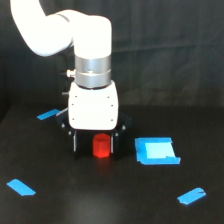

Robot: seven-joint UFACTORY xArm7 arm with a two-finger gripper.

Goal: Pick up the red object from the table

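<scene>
Matte black table (100,200). Flat blue tape strips at near left (21,187), far left (48,114) and near right (191,196). Centre: small red block (102,145), matte, faceted sides, flat top, upright on table. Right of it: blue square patch (157,150), paler centre. Glossy white arm with brushed metal wrist ring, pointing straight down. Gripper (94,144) open, dark fingers (75,143) straddling block, apart from its sides.
</scene>
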